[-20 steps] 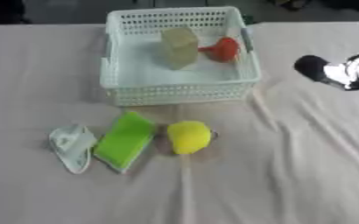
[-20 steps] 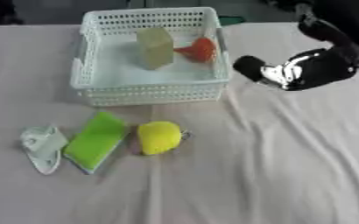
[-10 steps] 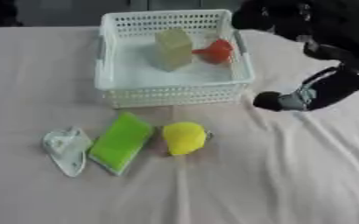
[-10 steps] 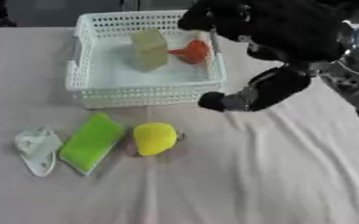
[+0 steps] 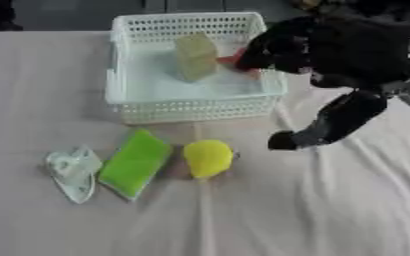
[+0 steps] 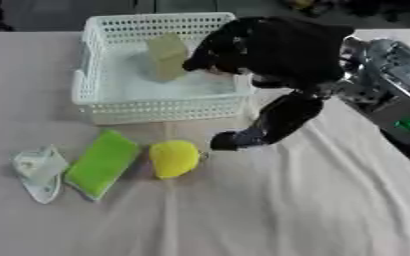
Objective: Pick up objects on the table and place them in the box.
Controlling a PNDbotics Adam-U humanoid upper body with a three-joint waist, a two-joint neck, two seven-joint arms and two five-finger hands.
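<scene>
Risk: right robot hand (image 5: 289, 140), fingers unreadable, close at 3 o'clock of yellow object (image 5: 208, 158) on tabletop (image 5: 331, 210), 6 o'clock of box (image 5: 134, 95). Could nudge it into green sponge (image 5: 135, 162).

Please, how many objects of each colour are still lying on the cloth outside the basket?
Yellow: 1, the yellow object
Green: 1, the green object
Pale whitish: 1, the pale object
Total: 3
</scene>
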